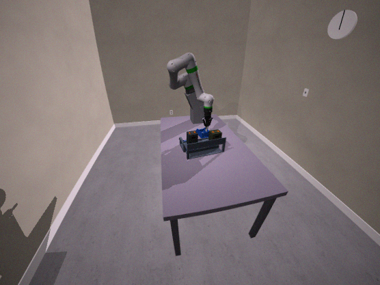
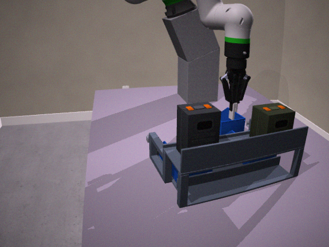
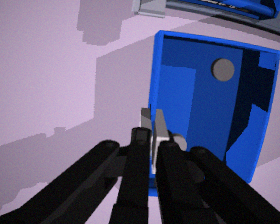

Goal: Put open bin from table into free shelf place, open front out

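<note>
Bin (image 1: 201, 133) (image 2: 230, 128) (image 3: 175, 85), toward the table's (image 1: 222, 178) (image 2: 133, 220) (image 3: 45, 75) far edge, looks stiff, fairly light; gripper (image 1: 206, 129) (image 2: 232, 112) (image 3: 150, 122) clenches its side wall; off-centre lifting could slide the parts (image 3: 223, 69).

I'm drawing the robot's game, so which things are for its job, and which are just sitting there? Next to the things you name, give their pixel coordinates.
For the job:
- blue bin (image 1: 202, 133) (image 2: 232, 126) (image 3: 175, 95), gripped by its wall
- gripper (image 1: 207, 128) (image 2: 232, 108) (image 3: 150, 122)
- shelf (image 1: 205, 144) (image 2: 245, 150)

Just there:
- black case (image 1: 192, 137) (image 2: 199, 126)
- green case (image 1: 215, 134) (image 2: 272, 120)
- wall clock (image 1: 342, 24)
</note>
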{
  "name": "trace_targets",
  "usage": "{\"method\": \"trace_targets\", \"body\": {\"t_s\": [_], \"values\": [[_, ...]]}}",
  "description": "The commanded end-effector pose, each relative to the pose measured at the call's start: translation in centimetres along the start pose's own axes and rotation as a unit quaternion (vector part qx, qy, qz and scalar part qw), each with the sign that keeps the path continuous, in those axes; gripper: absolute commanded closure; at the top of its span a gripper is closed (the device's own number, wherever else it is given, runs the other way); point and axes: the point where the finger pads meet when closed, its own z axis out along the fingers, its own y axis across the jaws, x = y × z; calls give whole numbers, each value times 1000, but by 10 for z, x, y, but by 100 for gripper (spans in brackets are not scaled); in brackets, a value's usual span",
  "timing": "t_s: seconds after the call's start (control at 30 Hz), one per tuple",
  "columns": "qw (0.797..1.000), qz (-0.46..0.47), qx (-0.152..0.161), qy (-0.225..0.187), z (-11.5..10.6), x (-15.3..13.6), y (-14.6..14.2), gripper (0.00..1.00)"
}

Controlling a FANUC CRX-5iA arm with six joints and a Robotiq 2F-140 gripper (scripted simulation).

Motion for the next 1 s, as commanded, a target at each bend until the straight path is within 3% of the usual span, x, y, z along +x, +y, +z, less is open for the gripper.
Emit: {"method": "trace_targets", "body": {"t_s": [0.0,0.97], "values": [[1000,0,0,0,0,0,0,100],[1000,0,0,0,-5,0,0,100]]}}
